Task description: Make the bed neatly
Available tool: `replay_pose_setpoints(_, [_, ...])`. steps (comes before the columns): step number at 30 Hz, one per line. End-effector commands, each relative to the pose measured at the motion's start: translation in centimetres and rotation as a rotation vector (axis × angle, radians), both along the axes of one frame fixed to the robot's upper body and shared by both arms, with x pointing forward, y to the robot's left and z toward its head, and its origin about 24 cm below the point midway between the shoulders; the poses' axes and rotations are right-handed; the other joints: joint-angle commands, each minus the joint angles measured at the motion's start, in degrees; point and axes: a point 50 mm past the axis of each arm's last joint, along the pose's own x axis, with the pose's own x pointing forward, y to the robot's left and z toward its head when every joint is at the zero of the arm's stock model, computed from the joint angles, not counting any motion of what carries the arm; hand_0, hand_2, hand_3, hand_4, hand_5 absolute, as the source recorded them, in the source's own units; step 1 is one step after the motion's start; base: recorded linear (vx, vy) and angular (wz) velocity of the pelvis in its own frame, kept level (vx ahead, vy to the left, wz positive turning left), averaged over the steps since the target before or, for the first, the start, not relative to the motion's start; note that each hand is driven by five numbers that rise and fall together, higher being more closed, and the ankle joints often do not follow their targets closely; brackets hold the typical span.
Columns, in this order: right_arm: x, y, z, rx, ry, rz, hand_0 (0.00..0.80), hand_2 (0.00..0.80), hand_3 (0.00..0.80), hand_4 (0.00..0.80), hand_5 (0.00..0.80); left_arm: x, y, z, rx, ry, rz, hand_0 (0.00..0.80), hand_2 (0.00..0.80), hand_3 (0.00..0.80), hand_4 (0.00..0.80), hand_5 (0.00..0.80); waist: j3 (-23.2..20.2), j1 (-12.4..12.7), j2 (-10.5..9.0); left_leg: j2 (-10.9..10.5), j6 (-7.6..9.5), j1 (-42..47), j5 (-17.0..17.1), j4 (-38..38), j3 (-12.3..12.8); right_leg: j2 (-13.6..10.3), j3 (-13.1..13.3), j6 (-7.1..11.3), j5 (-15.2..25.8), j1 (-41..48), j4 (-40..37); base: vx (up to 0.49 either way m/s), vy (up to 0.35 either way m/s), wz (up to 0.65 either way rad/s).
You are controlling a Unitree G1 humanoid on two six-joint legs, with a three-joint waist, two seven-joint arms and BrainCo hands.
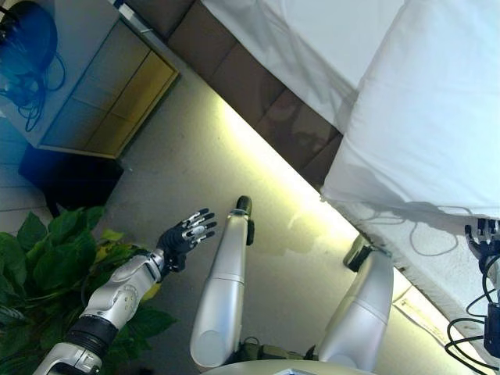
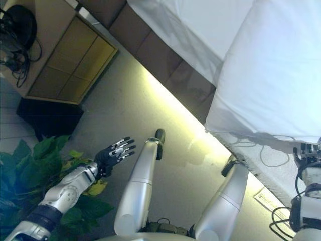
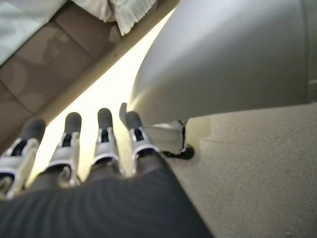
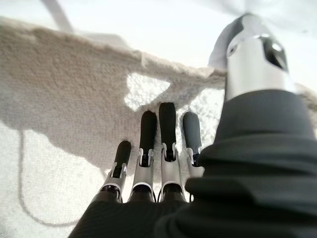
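The bed (image 1: 258, 86) runs diagonally across the upper right of the head views, its dark brown padded base (image 1: 234, 74) facing the floor, with a strip of warm light glowing along the bottom edge. A white sheet (image 1: 289, 39) covers the mattress and drapes over its side. On top of that lies a white duvet (image 1: 430, 109), smooth across its upper face, one corner hanging past the bed's edge above the glowing strip. Below the duvet's lower edge a white towelling cover (image 1: 437, 250) shows, rough in texture.

The left hand (image 1: 187, 232) is held out over the grey floor (image 1: 187, 156), well apart from the bed, fingers straight and spread, grasping nothing. Its wrist view shows the fingers (image 3: 72, 134) lined up and extended towards the lit base.

The right hand (image 1: 481, 238) is at the far right edge, right by the lower edge of the duvet over the towelling cover. In its wrist view the fingers (image 4: 167, 134) lie straight and side by side against the rough white cloth, with the thumb raised apart from them; nothing is pinched or clasped, so it is released.

A wooden cabinet (image 1: 101, 86) stands at the upper left, with a green potted plant (image 1: 39, 266) beside the left arm.
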Motion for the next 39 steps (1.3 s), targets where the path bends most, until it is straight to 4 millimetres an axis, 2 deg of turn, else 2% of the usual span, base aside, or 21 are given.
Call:
replay_pose_setpoints(1, [3.7, -1.9, 11.6, -0.249, -0.325, 0.031, 0.0, 0.0, 0.0, 0.0, 0.0, -0.6, 0.0, -0.8, -0.037, 0.032, -0.002, 0.0, 0.0, 0.0, 0.0, 0.0, -4.5, 3.2, -0.32, 3.8, -1.91, 4.0, 0.9, -4.7, -2.5, -0.2, -0.5, -1.14, 6.6, 0.4, -3.9, 0.053, 0.024, 0.07])
replay_pose_setpoints(13, [4.8, -1.5, 14.4, -0.303, -0.334, 0.044, 0.0, 0.0, 0.0, 0.0, 0.0, -0.8, 0.3, -1.3, -0.021, 0.063, 0.005, 0.0, 0.0, 0.0, 0.0, 0.0, -5.7, 3.8, -1.29, 4.5, -2.01, 6.3, 1.8, -6.5, -2.8, -0.7, -1.5, -1.08, 6.4, 2.6, -3.8, 0.045, 0.007, 0.02])
replay_pose_setpoints(17, [5.1, -1.2, 14.2, -0.276, -0.325, 0.038, 0.0, 0.0, 0.0, 0.0, 0.0, -0.8, 0.5, -1.4, -0.023, 0.07, 0.006, 0.0, 0.0, 0.0, 0.0, 0.0, -5.5, 3.8, -1.14, 4.6, -1.89, 5.8, 1.9, -6.1, -2.6, -1.1, -1.5, -0.96, 6.5, 1.9, -3.0, -0.001, 0.0, 0.01])
replay_pose_setpoints(25, [5.6, -0.4, 12.3, -0.223, -0.358, 0.065, 0.0, 0.0, 0.0, 0.0, 0.0, -0.6, -0.3, -1.3, -0.04, 0.052, 0.008, 0.0, 0.0, 0.0, 0.0, 0.0, -5.5, 3.8, -0.87, 3.8, -1.6, 6.4, 2.3, -7.0, -2.4, -1.2, -1.9, -1.05, 6.8, 2.5, -3.9, 0.004, 0.022, 0.05])
replay_pose_setpoints(31, [6.1, 0.6, 10.9, -0.2, -0.34, 0.072, 0.0, 0.0, 0.0, 0.0, 0.0, -0.4, -0.6, -1.1, -0.034, 0.054, 0.012, 0.0, 0.0, 0.0, 0.0, 0.0, -5.9, 3.4, -1.32, 4.5, -1.82, 7.2, 2.1, -7.1, -2.4, -0.9, -2.1, -0.88, 6.9, 3.3, -4.6, 0.0, 0.0, 0.0])
replay_pose_setpoints(39, [6.6, 0.9, 13.0, -0.238, -0.372, 0.059, 0.0, 0.0, 0.0, 0.0, 0.0, -0.7, -0.7, -1.6, -0.03, 0.066, 0.023, 0.0, 0.0, 0.0, 0.0, 0.0, -6.6, 3.0, -2.15, 5.6, -2.21, 9.5, 2.8, -9.5, -2.4, -0.4, -2.5, -0.62, 7.4, 5.3, -6.5, 0.0, 0.0, 0.0])
